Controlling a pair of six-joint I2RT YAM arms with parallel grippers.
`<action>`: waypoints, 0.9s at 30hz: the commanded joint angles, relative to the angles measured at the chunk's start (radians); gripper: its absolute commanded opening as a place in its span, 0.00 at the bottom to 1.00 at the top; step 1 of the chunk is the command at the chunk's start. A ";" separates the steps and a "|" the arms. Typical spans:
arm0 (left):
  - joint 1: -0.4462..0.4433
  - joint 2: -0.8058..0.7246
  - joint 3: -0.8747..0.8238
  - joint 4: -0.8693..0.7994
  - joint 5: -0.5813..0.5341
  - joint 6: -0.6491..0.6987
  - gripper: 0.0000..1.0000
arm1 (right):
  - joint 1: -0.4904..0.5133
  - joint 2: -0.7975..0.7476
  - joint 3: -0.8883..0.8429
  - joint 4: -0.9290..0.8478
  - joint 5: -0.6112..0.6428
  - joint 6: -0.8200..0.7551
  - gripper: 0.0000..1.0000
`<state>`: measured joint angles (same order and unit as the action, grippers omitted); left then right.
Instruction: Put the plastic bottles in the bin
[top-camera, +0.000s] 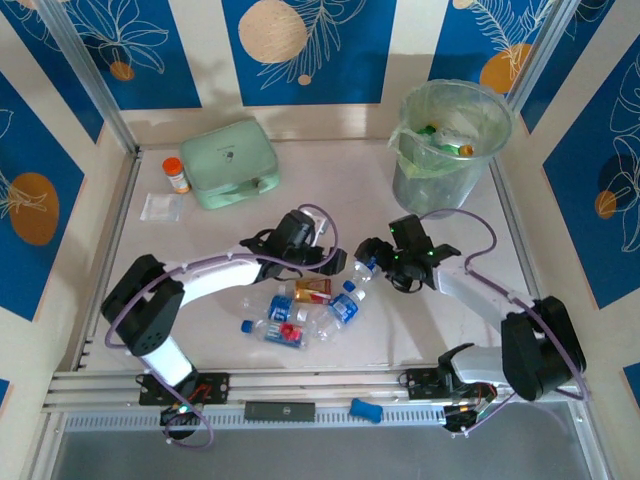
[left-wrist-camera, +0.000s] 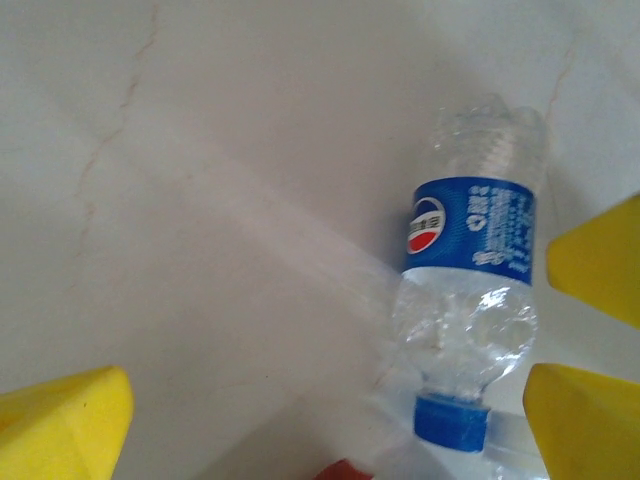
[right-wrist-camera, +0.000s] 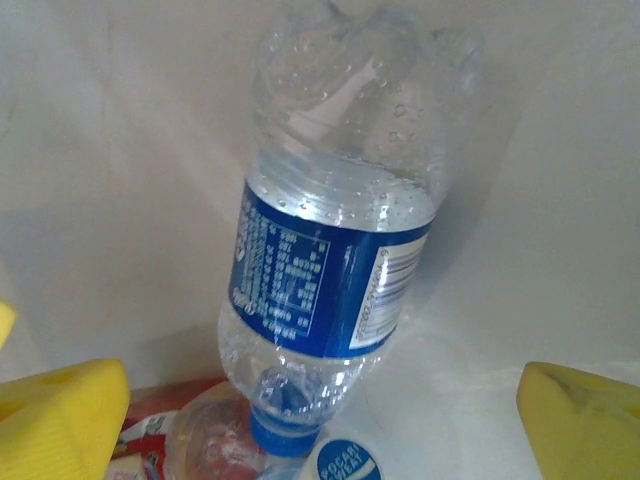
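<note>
Both my arms reach low over the counter (top-camera: 360, 200), with the wrists turned toward each other. My left claw (left-wrist-camera: 320, 410) and my right claw (right-wrist-camera: 320, 420) are both spread. I count five plastic bottles (top-camera: 345, 304) lying on the counter and one bin (top-camera: 440, 190) at the far right. A blue-label bottle (right-wrist-camera: 330, 290) lies between the fingers of my right claw and touches neither.

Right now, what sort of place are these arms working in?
Probably a staged robot test cell, not a home: printed blue panels wall in a white table, an aluminium rail runs along its near edge, and plastic bottles lie scattered near a lined bin.
</note>
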<state>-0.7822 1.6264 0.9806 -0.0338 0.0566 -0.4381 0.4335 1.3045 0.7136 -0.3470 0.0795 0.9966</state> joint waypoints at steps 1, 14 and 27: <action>0.027 -0.065 -0.049 0.029 -0.046 -0.004 1.00 | 0.017 0.071 0.045 0.044 0.005 0.039 0.99; 0.066 -0.172 -0.179 0.078 -0.099 -0.001 1.00 | 0.039 0.259 0.099 0.121 0.037 0.065 0.83; 0.086 -0.207 -0.218 0.103 -0.118 -0.013 1.00 | 0.039 0.274 0.095 0.128 0.075 0.057 0.56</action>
<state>-0.7071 1.4464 0.7712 0.0460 -0.0395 -0.4393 0.4656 1.5745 0.7925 -0.2192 0.1246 1.0542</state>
